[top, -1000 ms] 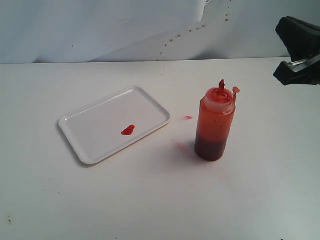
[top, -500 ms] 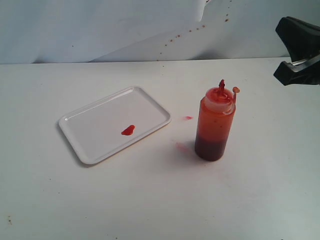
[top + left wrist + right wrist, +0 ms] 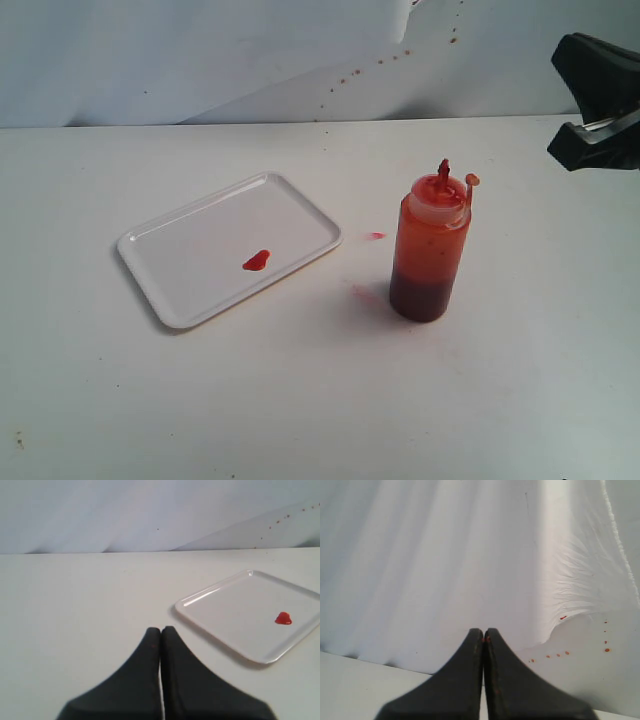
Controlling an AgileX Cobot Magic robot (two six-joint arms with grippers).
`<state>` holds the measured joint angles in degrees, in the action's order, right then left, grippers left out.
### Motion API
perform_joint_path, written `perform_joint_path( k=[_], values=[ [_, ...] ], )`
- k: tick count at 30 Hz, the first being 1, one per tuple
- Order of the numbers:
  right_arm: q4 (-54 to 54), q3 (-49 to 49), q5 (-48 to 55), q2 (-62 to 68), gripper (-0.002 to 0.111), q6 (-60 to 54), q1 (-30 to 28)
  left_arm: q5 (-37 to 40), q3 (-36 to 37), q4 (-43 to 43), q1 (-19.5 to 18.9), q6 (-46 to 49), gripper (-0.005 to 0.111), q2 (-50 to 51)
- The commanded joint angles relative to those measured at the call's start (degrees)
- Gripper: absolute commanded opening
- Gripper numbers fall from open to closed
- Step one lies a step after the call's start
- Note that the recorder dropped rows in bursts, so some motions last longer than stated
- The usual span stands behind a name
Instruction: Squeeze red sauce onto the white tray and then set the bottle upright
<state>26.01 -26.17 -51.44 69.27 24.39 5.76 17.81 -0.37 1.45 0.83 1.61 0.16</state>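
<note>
Right of the white tray (image 3: 200,225), bottle (image 3: 428,250) upright, nozzle up.

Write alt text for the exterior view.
Red squeeze bottle standing upright on a white table, right of a white tray holding a small red sauce blob. Two red smears lie between them; a black robot arm shows top right.

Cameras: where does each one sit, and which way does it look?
Exterior view: off the arms, looking down on the table at the white tray, red sauce and upright bottle; a bit of the right arm shows.
Left wrist view: on the left arm, low, facing the tray; the shut left gripper shows.
Right wrist view: on the right arm, facing the backdrop cloth; the shut right gripper shows.
Shared: exterior and left wrist views both show tray and sauce.
</note>
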Motion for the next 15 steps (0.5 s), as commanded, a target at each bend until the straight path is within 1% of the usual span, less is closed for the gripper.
perform_joint_path(
  k=[1, 15],
  values=[
    [-0.1, 0.3, -0.1, -0.3, 0.0, -0.4, 0.1, 1.5, 0.4, -2.3, 0.0, 1.9, 0.0, -0.2],
    [-0.1, 0.3, -0.1, -0.3, 0.0, -0.4, 0.1, 0.8, 0.4, -2.8, 0.0, 1.8, 0.0, -0.2]
  ],
)
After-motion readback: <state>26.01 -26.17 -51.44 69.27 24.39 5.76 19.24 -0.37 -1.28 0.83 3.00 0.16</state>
